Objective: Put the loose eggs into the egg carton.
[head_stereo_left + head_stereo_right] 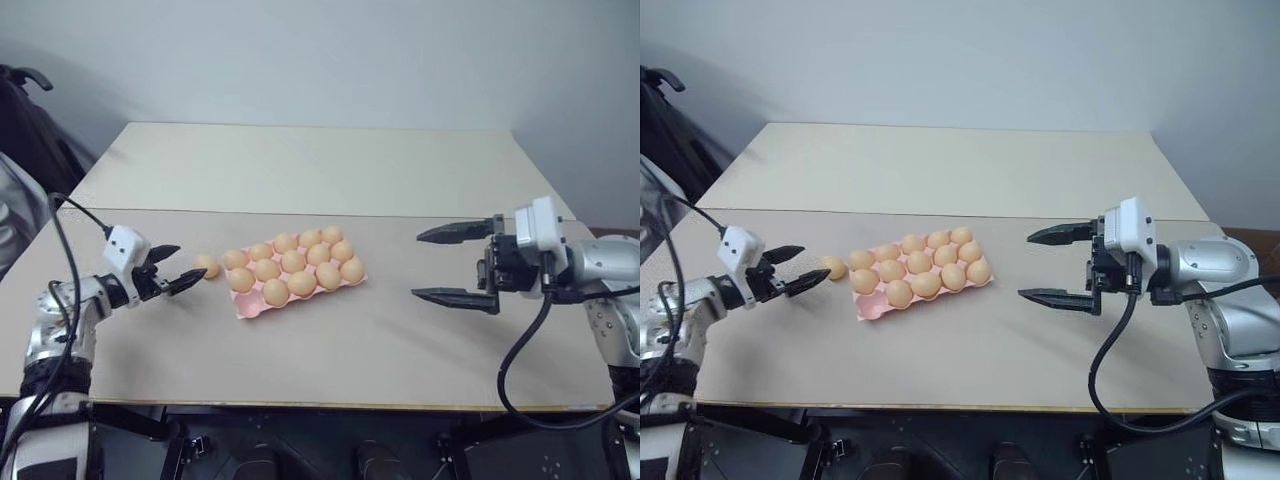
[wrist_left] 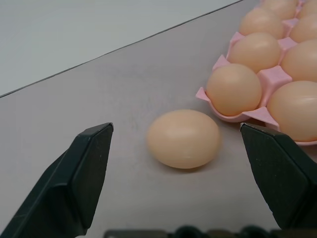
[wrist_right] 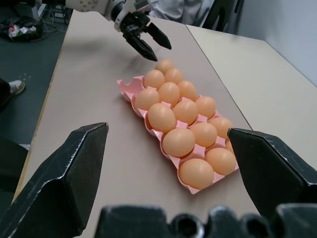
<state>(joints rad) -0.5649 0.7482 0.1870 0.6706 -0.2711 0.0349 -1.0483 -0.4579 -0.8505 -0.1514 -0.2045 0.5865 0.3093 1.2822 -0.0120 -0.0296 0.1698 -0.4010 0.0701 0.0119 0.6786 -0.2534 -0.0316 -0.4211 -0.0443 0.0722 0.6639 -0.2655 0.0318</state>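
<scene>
One loose egg (image 1: pixel 207 265), tan-orange, lies on the table just left of the egg carton (image 1: pixel 250 306). The pink carton holds several eggs; its front-left corner cup is bare. My left gripper (image 1: pixel 190 261) is open, low over the table, its fingertips just short of the loose egg (image 2: pixel 183 139) without touching it. My right gripper (image 1: pixel 416 265) hangs open and empty above the table, right of the carton and pointing toward it. The right wrist view looks along the carton (image 3: pixel 130 88) to the loose egg (image 3: pixel 164 66) and the left gripper (image 3: pixel 146 39).
The beige table (image 1: pixel 400 350) has a seam across it, with a paler table (image 1: pixel 300 165) behind. A dark bag (image 1: pixel 30 130) stands beyond the table's left edge. Black cables (image 1: pixel 520 370) hang from both arms near the front edge.
</scene>
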